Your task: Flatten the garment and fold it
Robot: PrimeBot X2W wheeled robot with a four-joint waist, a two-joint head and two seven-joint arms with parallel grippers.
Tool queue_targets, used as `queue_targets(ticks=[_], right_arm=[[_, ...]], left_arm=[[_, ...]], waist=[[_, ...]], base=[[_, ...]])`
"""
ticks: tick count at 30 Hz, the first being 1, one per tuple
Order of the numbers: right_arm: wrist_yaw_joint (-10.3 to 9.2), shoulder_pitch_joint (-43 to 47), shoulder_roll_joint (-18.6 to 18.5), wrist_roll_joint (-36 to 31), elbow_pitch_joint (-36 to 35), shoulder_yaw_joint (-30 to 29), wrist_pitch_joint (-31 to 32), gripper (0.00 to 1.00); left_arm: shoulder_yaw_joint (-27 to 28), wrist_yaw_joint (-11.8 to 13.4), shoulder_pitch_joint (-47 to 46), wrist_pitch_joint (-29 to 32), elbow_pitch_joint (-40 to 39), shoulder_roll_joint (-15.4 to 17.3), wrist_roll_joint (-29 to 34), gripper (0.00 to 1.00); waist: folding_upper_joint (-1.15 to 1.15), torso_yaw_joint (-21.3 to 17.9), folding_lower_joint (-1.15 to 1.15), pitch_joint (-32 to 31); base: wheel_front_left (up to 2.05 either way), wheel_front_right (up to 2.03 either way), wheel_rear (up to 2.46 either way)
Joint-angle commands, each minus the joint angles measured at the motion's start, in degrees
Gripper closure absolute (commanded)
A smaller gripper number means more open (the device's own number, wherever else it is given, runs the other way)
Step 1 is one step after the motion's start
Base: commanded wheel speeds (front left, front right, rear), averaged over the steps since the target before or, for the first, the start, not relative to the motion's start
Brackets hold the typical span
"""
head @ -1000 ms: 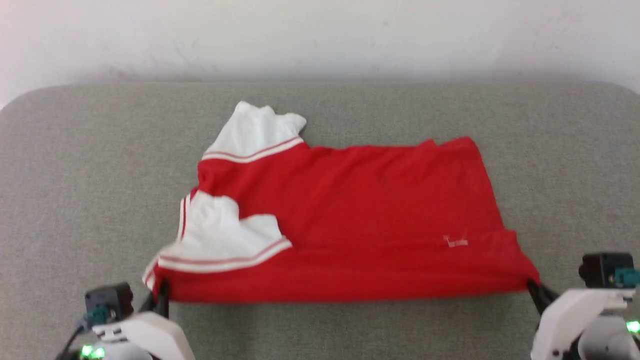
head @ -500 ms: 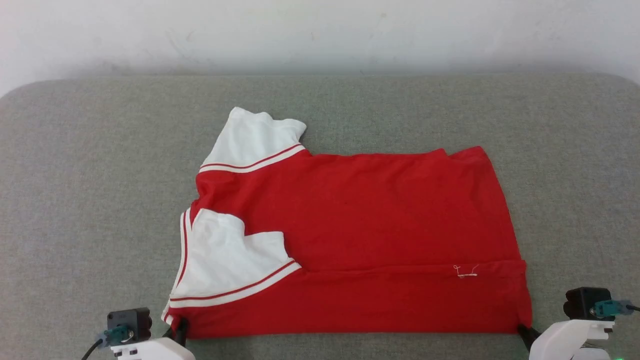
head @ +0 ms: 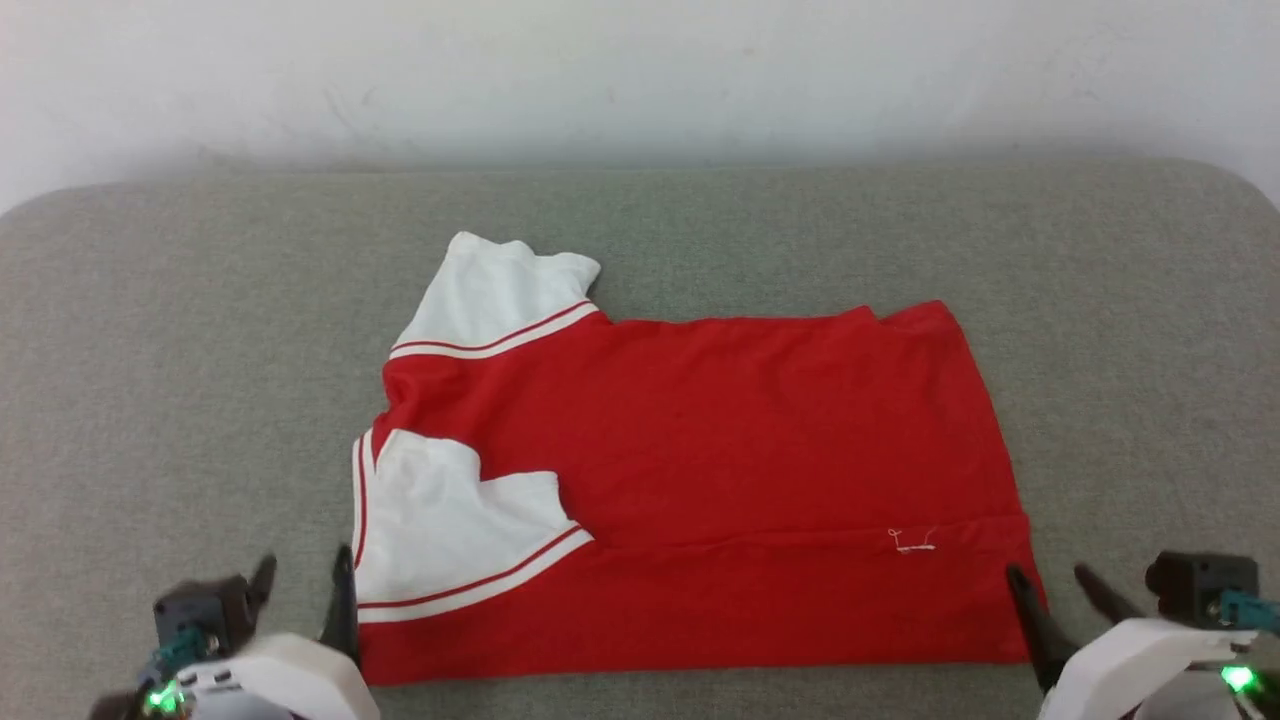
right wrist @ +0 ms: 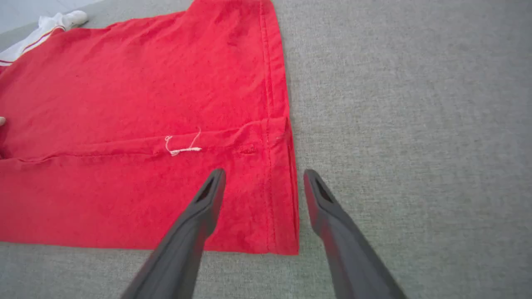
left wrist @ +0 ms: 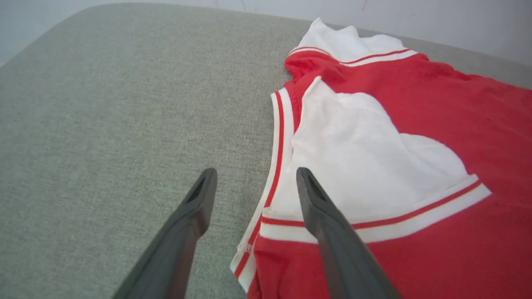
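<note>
Head view first: the shirt [head: 700, 480] lies spread on the grey-green pad [head: 150, 380], sideways to the robot, with the collar end to the left and the hem to the right. One white sleeve [head: 495, 295] pokes out at the far left, and the near sleeve [head: 450, 520] lies folded over onto the red body. A crease runs across the shirt close to the robot, with a loose white thread [head: 912, 543] on it.

Down at the near-left corner sits the left gripper [head: 306, 556], jaws spread wide and gripping nothing. In the left wrist view, one finger [left wrist: 183, 241] is over bare pad and the other over the striped trim, with the shirt's edge between them. I can't tell if they touch the cloth.

At the near-right corner, the right gripper [head: 1045, 572] is just as wide and empty. In the right wrist view, one finger [right wrist: 191, 232] is above red cloth and its partner above pad, with the side hem between.

The pad is woven, with rounded far corners, and a plain white wall [head: 640, 70] stands behind it.
</note>
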Motion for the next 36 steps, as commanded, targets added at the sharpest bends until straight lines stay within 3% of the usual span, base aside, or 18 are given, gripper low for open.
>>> queue_targets(ticks=[1, 7, 15, 21, 26, 31, 36], right_arm=[[-0.11, -0.83, 0.14, -0.50, -0.91, 0.21, -1.92, 0.00], [-0.11, -4.90, 0.14, -3.09, -4.73, 3.53, -14.25, 0.00], [-0.11, -12.65, 0.14, -5.39, -6.35, 7.53, -23.09, 0.00], [-0.11, -16.78, 0.14, -4.64, -6.05, 8.93, -24.02, 0.00], [-0.11, -19.32, 0.14, -4.06, -5.52, 9.99, -24.06, 0.00], [-0.11, -20.76, 0.14, -3.52, -4.86, 10.66, -24.31, 0.00], [-0.11, -21.40, 0.14, -2.52, -4.18, 11.57, -24.63, 0.00]], left_arm=[[0.30, 0.25, -2.01, -1.46, -1.01, 0.69, 1.33, 0.00], [-0.81, -3.03, -10.78, -6.93, -2.37, 4.22, 6.24, 0.00], [-2.29, -10.28, -30.37, -3.65, 3.92, 7.17, 6.66, 0.00], [-2.22, -14.34, -42.42, 7.30, 10.21, 8.84, 2.90, 0.00], [-1.75, -16.01, -49.74, 19.14, 14.02, 10.58, -0.98, 0.00], [-1.32, -15.35, -54.36, 30.06, 15.32, 12.44, -3.72, 0.00], [-0.99, -12.75, -56.21, 39.21, 14.31, 13.95, -5.36, 0.00]], waist=[[0.00, -0.62, 0.00, 0.61], [0.00, -2.39, 0.00, 4.35], [0.00, -5.45, 0.00, 13.58], [0.00, -8.38, 0.00, 19.67], [0.00, -10.82, 0.00, 23.20], [0.00, -12.85, 0.00, 25.37], [0.00, -14.44, 0.00, 26.80]], base=[[0.00, 0.00, 0.00], [0.00, 0.00, 0.00], [0.00, 0.00, 0.00], [0.00, 0.00, 0.00], [0.00, 0.00, 0.00], [0.00, 0.00, 0.00], [0.00, 0.00, 0.00]])
